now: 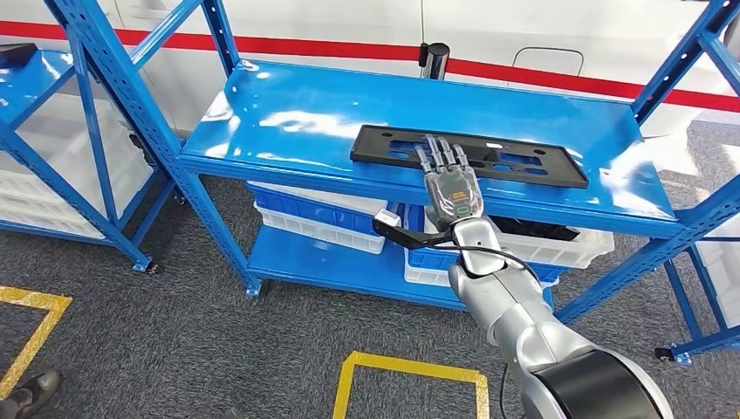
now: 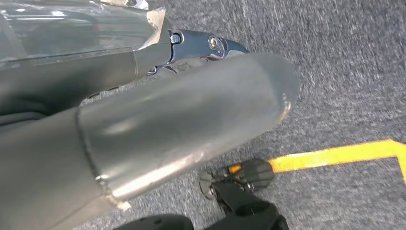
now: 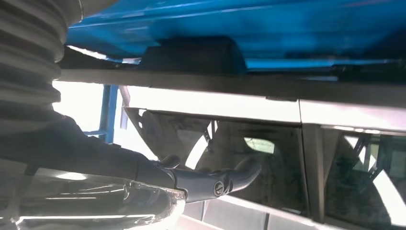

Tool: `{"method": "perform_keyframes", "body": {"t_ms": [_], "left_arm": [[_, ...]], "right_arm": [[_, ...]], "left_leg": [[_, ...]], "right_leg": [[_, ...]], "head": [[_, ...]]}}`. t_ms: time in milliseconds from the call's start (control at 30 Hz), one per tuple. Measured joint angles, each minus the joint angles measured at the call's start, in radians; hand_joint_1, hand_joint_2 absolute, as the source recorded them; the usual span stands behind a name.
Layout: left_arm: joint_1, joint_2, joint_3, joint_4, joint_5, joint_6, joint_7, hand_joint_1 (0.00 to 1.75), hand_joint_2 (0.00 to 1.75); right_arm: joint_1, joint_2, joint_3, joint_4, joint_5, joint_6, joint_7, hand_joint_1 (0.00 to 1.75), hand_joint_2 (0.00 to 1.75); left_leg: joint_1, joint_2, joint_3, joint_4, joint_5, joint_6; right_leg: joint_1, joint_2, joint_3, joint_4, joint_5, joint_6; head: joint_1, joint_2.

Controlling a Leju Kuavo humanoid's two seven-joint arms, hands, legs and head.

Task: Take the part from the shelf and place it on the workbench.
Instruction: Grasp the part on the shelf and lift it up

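Part [image 1: 471, 154]: flat black rectangular plate with slotted cutouts, lying flat on the upper blue shelf [image 1: 288, 113], long side along the front edge, right of centre. Right hand [image 1: 449, 182] is reaching over the front lip of the shelf, palm down, fingers [image 1: 443, 155] straight and together, held above the near middle of the part. Nothing gripped; fingers extended flat, no wrap around the part visible. Can't tell from head view whether the thumb is under the shelf edge. Right arm [image 1: 515, 305] comes up from lower right, silver, with a black cable along it. Right wrist view looks upside down across the top of the blue shelf with a dark finger [image 3: 210, 179] extended in the foreground; blurry, no grasp detail. Left hand [image 2: 206, 45]: wrist view shows the grey thumb and dark finger tips pointed down at grey carpet [image 2: 344, 62], holding nothing; how far the fingers are spread can't be told. Lower shelf carries blue and white bins [image 1: 314, 218], one at right holding dark items. Yellow tape lines [image 1: 410, 367] on the carpet in front of the rack. A shoe [image 1: 30, 388] at bottom left edge. Second blue rack [image 1: 52, 113] to the left with white bins.
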Motion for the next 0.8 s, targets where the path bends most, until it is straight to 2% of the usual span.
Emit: {"method": "perform_keyframes", "body": {"t_ms": [33,67,133,167,200,267,333,367,467,533,567,600,633,667,700,733,800], "left_arm": [[0.002,0.000,0.000,0.000,0.000,0.000,0.000,0.00,0.00],[0.004,-0.001,0.000,0.000,0.000,0.000,-0.001,0.00,0.00],[0.008,-0.002,0.000,0.000,0.000,0.000,-0.002,0.00,0.00],[0.008,-0.002,0.000,0.000,0.000,0.000,-0.003,0.00,0.00],[0.007,-0.002,0.000,0.001,0.000,0.001,-0.005,0.00,0.00],[0.006,-0.002,0.000,0.001,0.000,0.001,-0.007,0.00,0.00],[0.007,0.001,0.000,0.000,-0.002,0.001,-0.007,0.00,0.00],[0.006,0.002,0.000,0.000,-0.003,0.001,-0.007,0.00,0.00],[0.005,0.002,0.000,-0.001,-0.006,0.001,-0.008,0.00,0.00],[0.006,0.004,0.000,-0.001,-0.008,0.001,-0.007,0.00,0.00],[0.007,0.004,0.000,0.000,-0.010,0.000,-0.007,0.00,0.00],[0.008,0.005,0.000,0.000,-0.013,0.000,-0.006,0.00,0.00],[0.009,0.006,0.000,0.000,-0.015,0.000,-0.006,0.00,0.00],[0.009,0.007,0.000,0.000,-0.016,0.000,-0.006,0.00,0.00],[0.010,0.008,0.000,0.000,-0.017,-0.001,-0.006,0.00,0.00],[0.009,0.008,0.000,0.000,-0.018,-0.002,-0.006,0.00,0.00],[0.010,0.008,0.000,0.001,-0.020,-0.003,-0.006,0.00,0.00]], "right_arm": [[0.000,0.000,0.000,0.001,0.000,0.003,-0.002,0.00,1.75],[-0.001,0.000,0.000,0.001,0.000,0.005,-0.003,0.00,1.75],[-0.007,0.002,0.000,0.002,0.000,0.008,-0.005,0.00,1.75],[-0.011,0.003,0.000,0.002,-0.001,0.009,-0.005,0.00,1.75],[-0.015,0.006,0.000,0.003,-0.001,0.011,-0.005,0.00,1.75],[-0.020,0.009,0.000,0.006,-0.002,0.017,-0.005,0.00,1.75],[-0.026,0.010,0.000,0.008,-0.002,0.020,-0.002,0.00,1.75],[-0.029,0.011,0.000,0.009,-0.001,0.020,0.001,0.00,1.75],[-0.033,0.011,-0.001,0.012,-0.001,0.024,0.006,0.00,1.75],[-0.032,0.009,-0.002,0.016,-0.001,0.031,0.011,0.00,1.75],[-0.031,0.008,-0.003,0.020,0.000,0.036,0.014,0.00,1.75],[-0.031,0.005,-0.006,0.024,0.000,0.042,0.018,0.00,1.75],[-0.032,0.003,-0.009,0.028,0.000,0.048,0.021,0.00,1.75],[-0.034,0.001,-0.012,0.031,0.000,0.053,0.024,0.00,1.75],[-0.038,-0.002,-0.016,0.034,-0.001,0.060,0.029,0.00,1.75],[-0.044,-0.007,-0.021,0.037,-0.003,0.065,0.034,0.00,1.75],[-0.054,-0.022,-0.032,0.043,-0.009,0.072,0.045,0.00,1.75]], "left_leg": [[-0.002,-0.003,0.006,0.000,-0.005,0.000],[-0.005,-0.005,0.014,0.000,-0.011,0.000],[-0.010,-0.010,0.032,0.001,-0.027,-0.003],[-0.014,-0.012,0.038,0.002,-0.036,-0.006],[-0.016,-0.013,0.042,0.003,-0.044,-0.010],[-0.017,-0.013,0.046,0.005,-0.056,-0.020],[-0.012,-0.011,0.044,0.015,-0.069,-0.032],[-0.009,-0.009,0.033,0.041,-0.082,-0.039],[0.002,-0.004,-0.031,0.167,-0.133,-0.057],[0.008,-0.001,-0.089,0.248,-0.151,-0.065],[0.012,0.001,-0.118,0.272,-0.141,-0.069],[0.016,0.003,-0.135,0.267,-0.113,-0.073],[0.021,0.005,-0.132,0.223,-0.065,-0.076],[0.023,0.007,-0.108,0.149,-0.015,-0.075],[0.022,0.008,-0.081,0.083,0.018,-0.073],[0.020,0.007,-0.061,0.039,0.034,-0.069],[0.012,0.005,-0.045,0.017,0.027,-0.056]], "right_leg": [[0.001,0.000,-0.008,-0.009,0.017,0.004],[0.003,0.000,-0.001,-0.049,0.048,0.009],[0.007,-0.001,0.043,-0.195,0.138,0.013],[0.009,-0.001,0.068,-0.258,0.170,0.009],[0.010,-0.002,0.084,-0.298,0.189,0.001],[0.014,-0.001,0.096,-0.315,0.192,-0.017],[0.009,0.000,0.104,-0.319,0.187,-0.030],[0.005,0.001,0.111,-0.321,0.184,-0.037],[0.001,0.001,0.126,-0.323,0.173,-0.051],[0.001,0.002,0.133,-0.323,0.166,-0.054],[0.001,0.002,0.140,-0.323,0.159,-0.053],[0.000,0.003,0.149,-0.323,0.151,-0.050],[-0.001,0.004,0.161,-0.323,0.142,-0.047],[-0.002,0.005,0.171,-0.323,0.134,-0.043],[0.000,0.005,0.178,-0.323,0.127,-0.037],[0.002,0.006,0.182,-0.323,0.121,-0.031],[0.005,0.006,0.184,-0.326,0.114,-0.018]], "head": [[0.000,0.000],[0.000,0.000],[0.001,0.000],[0.000,0.000],[-0.001,0.000],[-0.002,0.000],[-0.001,0.000],[-0.004,0.000],[-0.010,0.000],[-0.009,0.000],[-0.009,0.000],[-0.009,0.000],[-0.010,0.000],[-0.010,0.000],[-0.009,0.000],[-0.009,0.000],[-0.008,0.000]]}}
